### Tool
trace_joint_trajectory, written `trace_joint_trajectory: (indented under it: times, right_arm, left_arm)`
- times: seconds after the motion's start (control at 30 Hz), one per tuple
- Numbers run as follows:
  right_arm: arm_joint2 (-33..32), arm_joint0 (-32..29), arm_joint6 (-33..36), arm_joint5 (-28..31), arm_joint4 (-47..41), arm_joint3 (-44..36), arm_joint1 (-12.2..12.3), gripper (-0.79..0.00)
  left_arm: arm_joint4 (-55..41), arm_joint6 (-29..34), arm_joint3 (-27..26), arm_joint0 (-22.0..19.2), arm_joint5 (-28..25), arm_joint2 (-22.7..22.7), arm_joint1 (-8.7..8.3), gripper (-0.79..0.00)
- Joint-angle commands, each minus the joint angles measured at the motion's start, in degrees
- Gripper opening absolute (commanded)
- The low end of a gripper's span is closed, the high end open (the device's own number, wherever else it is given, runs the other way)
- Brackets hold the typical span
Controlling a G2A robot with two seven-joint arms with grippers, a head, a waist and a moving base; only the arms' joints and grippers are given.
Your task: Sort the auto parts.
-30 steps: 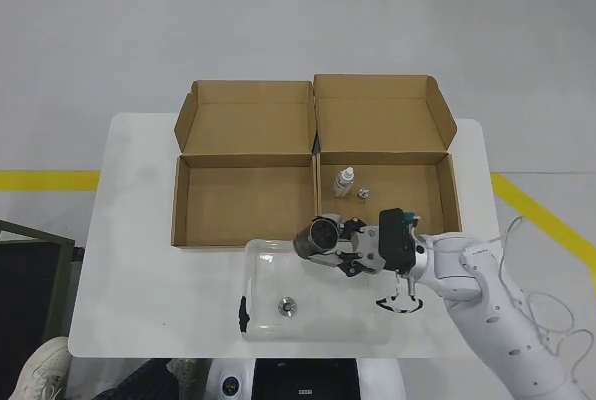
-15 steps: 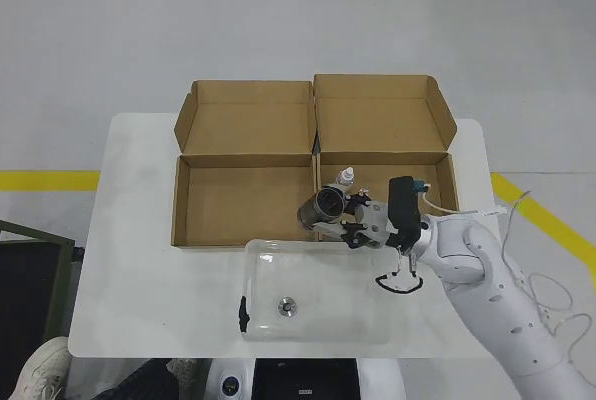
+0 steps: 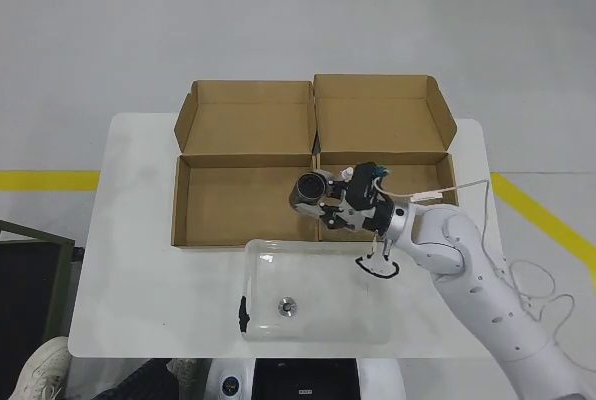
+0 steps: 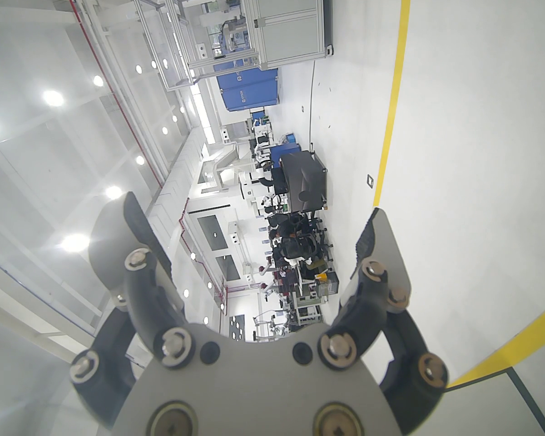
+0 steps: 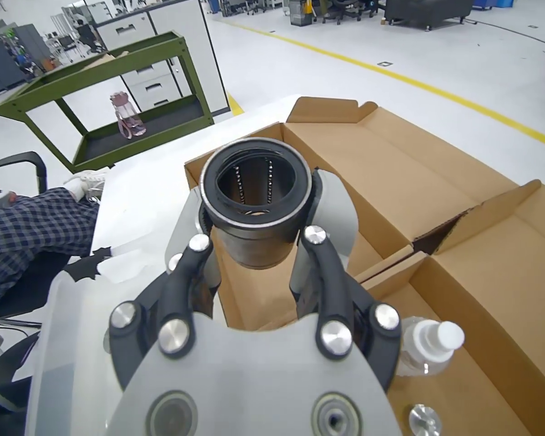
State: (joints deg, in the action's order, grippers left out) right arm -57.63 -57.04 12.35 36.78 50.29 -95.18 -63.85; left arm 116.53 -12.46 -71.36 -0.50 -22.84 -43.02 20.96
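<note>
The right gripper point(image 5: 256, 229) is grasping the cylindrical bearing point(image 5: 255, 192) over the left box's point(image 3: 238, 205) inner edge — apparently for release there, since the bottle point(image 5: 429, 342) is occupying the right box point(image 5: 481, 283).

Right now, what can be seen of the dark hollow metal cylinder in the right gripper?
The dark hollow metal cylinder is a short, thick sleeve, dark grey outside, with a bright ring and black lip at its open end. Rows of small steel balls line its bore. The right gripper clamps its body from both sides, open end facing up. It hangs over the left brown cardboard box, near the neighbouring box, touching only the gripper.
</note>
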Motion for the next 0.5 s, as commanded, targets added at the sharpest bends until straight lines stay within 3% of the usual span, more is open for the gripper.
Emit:
trace_joint_trajectory:
  times: [0.0, 0.47]
  right_arm:
    - [1.03, 1.05, 0.74, -1.74, 0.70, 0.81, -0.37, -0.785]
    - [10.81, 10.88, 4.92, -10.08, 3.95, 10.96, -4.55, -0.785]
  left_arm:
    - [0.00, 0.00, 0.00, 0.00, 0.00, 0.00, 0.00, 0.000]
    - [0.00, 0.00, 0.00, 0.00, 0.00, 0.00, 0.00, 0.000]
